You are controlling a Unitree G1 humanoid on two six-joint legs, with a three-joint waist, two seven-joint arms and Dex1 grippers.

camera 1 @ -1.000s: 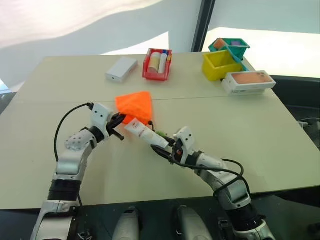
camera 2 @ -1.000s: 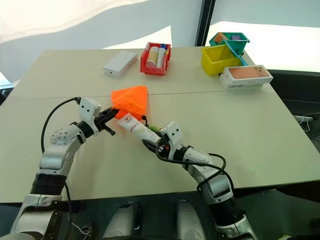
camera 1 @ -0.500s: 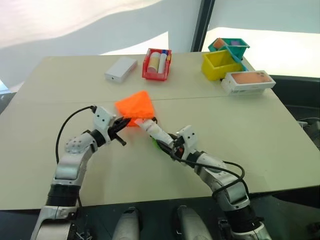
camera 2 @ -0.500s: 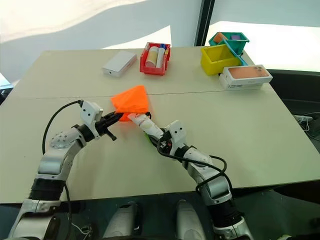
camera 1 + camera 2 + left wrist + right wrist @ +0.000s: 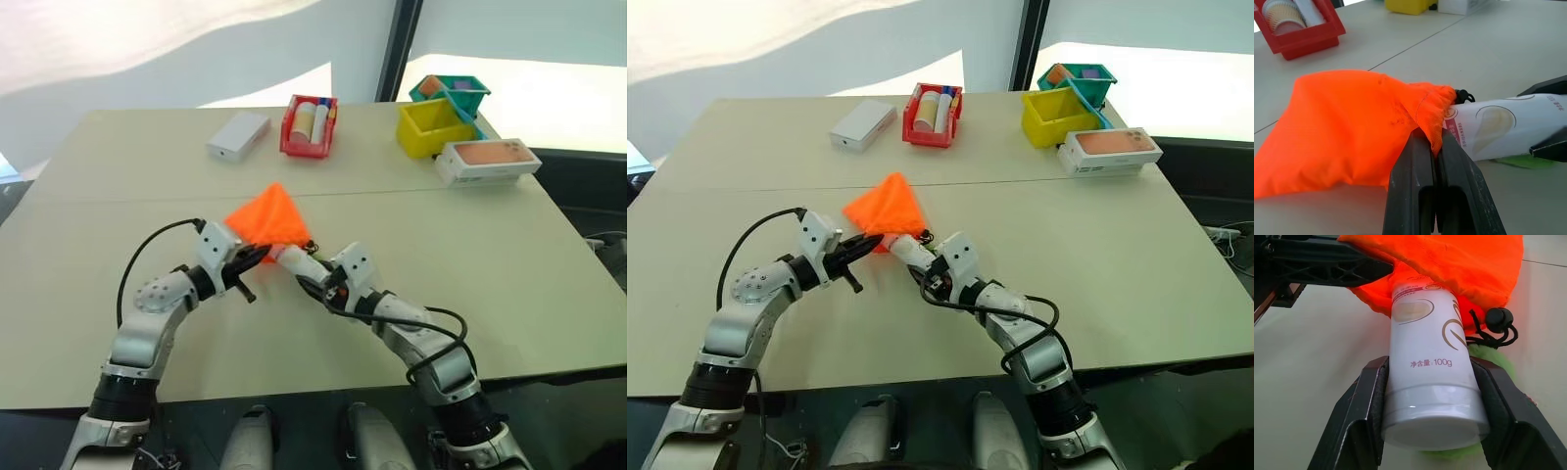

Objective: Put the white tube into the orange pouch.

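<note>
The orange pouch [image 5: 266,217] lies mid-table, bunched into a peak. My left gripper [image 5: 257,255] is shut on the rim of its mouth, with the fabric pinched between the black fingers [image 5: 1422,166]. My right gripper [image 5: 1431,367] is shut on the white tube [image 5: 1429,382], gripping it near the cap end. The tube [image 5: 291,258] points toward the pouch, and its far end sits inside the pouch's mouth [image 5: 1437,105]. The black cord with its toggle [image 5: 1498,319] lies beside the tube, and the green loop [image 5: 1488,357] lies under it.
At the back of the table stand a red basket [image 5: 290,137] with a beige cylinder, a flat white box [image 5: 238,135], a yellow bin [image 5: 431,129], a teal bin [image 5: 453,93] and a phone box [image 5: 487,162]. Bare tabletop lies to both sides of the arms.
My left gripper has drawn the pouch's rim toward me and to the right. The tube's end, outside the mouth before, now sits inside it. The pouch has bunched into a peak.
</note>
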